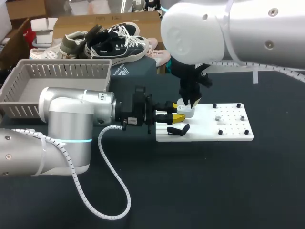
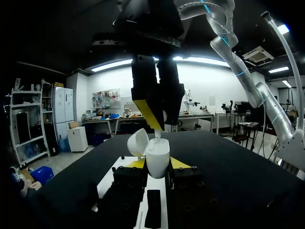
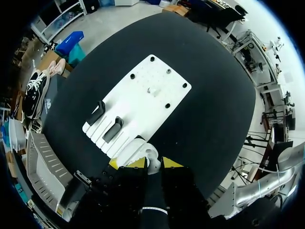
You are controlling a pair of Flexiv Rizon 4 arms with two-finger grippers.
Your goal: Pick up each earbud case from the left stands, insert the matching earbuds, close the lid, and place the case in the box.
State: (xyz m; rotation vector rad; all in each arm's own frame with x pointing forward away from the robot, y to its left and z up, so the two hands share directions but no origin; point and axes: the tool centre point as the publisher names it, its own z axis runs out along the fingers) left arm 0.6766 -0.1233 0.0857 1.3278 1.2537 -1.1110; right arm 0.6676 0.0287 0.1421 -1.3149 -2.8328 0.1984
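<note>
Insertion stage: case point(image 1: 185, 110) open, not yet boxed.
Your left gripper point(image 1: 174, 117) clamps the case at the board point(image 1: 228, 131) edge; right gripper point(image 1: 190, 102) hangs just above, holding a small white object. Lid point(image 2: 138, 141) closing and box point(image 1: 62, 63) placement remain.

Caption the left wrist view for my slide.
Left gripper holds the open white earbud case upright, with the right gripper poised just above its mouth.
</note>
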